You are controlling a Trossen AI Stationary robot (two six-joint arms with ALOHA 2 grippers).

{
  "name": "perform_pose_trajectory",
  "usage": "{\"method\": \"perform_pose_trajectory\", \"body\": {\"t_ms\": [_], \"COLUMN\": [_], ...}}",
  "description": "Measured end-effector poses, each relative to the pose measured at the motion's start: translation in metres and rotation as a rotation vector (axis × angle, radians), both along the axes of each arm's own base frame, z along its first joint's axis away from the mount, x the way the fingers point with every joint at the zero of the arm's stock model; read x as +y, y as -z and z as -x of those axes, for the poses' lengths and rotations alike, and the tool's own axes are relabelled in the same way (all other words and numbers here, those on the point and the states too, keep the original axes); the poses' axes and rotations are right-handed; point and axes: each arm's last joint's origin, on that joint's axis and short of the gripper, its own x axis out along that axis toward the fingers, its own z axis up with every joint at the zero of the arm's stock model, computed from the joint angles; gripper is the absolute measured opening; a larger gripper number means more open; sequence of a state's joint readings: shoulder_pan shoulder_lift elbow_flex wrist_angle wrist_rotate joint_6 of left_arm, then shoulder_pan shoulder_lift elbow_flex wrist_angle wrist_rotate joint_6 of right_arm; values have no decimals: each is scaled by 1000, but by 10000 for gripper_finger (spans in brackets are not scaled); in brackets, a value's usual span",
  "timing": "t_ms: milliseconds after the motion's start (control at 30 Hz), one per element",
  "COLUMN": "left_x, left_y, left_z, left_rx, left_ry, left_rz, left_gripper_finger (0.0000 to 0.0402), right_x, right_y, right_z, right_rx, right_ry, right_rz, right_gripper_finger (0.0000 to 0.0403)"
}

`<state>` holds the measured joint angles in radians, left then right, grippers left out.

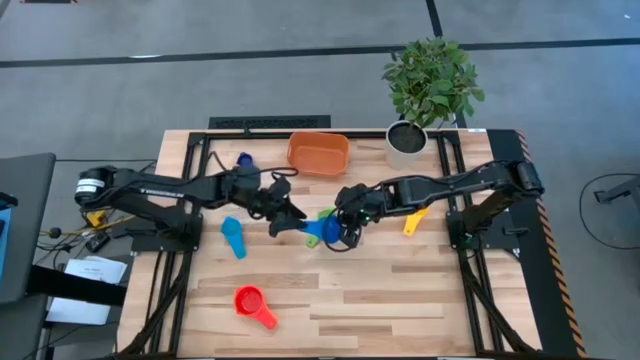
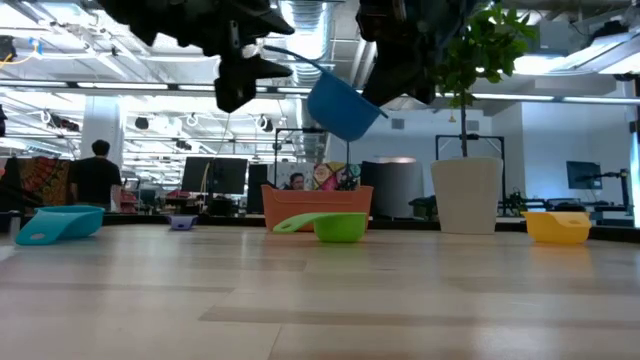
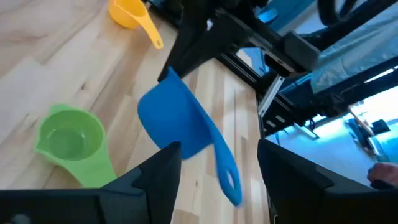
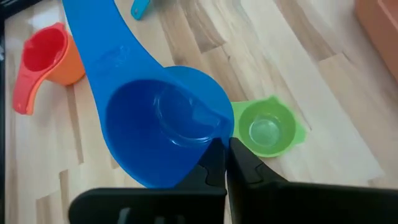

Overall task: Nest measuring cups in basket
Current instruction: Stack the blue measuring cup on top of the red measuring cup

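Right gripper [image 4: 225,163] clamps blue cup [image 4: 165,127] rim aloft, handle pointing toward open left gripper [image 3: 217,165]

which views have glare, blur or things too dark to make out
Low view: both arms hang backlit against bright ceiling lights, near-black shapes above the blue cup, and the room behind is soft. Right wrist view: the blue cup fills the picture close up, the right claw pinching its rim. Left wrist view: the background beyond the table is washed out bright. High view: evenly lit, only soft shadows.

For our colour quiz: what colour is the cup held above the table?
Blue, pinched at its rim by the right gripper; clearest in the right wrist view.
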<state>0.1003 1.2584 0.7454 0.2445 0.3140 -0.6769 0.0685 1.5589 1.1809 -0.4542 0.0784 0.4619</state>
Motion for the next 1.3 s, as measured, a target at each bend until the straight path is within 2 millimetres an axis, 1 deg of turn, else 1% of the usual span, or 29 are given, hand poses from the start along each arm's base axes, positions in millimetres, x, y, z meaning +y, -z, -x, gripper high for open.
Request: {"method": "perform_pose_trajectory", "body": {"t_ms": [100,200,300,400,433,467,533,600,733,900,1100,1167,1300], "left_x": [4,7,9,9,10,10,10,8,4,1,-1,-2,-4], "left_y": [2,5,5,4,4,4,4,4,3,0,-13,-19,-34], "left_z": [-6,-11,-14,-13,-13,-13,-12,-12,-12,-11,-3,1,15], "left_rx": [27,47,41,24,22,21,15,10,7,4,-28,-44,-82], "left_ry": [13,34,80,124,139,155,187,200,222,155,61,22,-50], "left_rz": [23,40,33,24,24,29,28,13,13,-3,-9,-17,-39], "left_gripper_finger": [197,172,116,41,22,13,12,9,3,1,0,0,0], "right_x": [0,0,0,0,0,0,-1,-3,-4,-4,-5,-5,-5], "right_y": [0,0,0,0,0,0,-1,-2,-5,-7,-8,-13,-31], "right_z": [0,0,0,0,0,0,-1,-2,-5,-6,-6,-3,8], "right_rx": [2,1,2,3,1,-1,-10,-26,-70,-90,-101,-114,-178], "right_ry": [-10,-21,-25,-38,-40,-41,-34,-24,-16,-7,1,15,70], "right_rz": [7,19,23,34,35,37,33,26,21,25,27,11,-40], "right_gripper_finger": [7,6,8,9,9,9,11,21,59,95,115,119,129]}}
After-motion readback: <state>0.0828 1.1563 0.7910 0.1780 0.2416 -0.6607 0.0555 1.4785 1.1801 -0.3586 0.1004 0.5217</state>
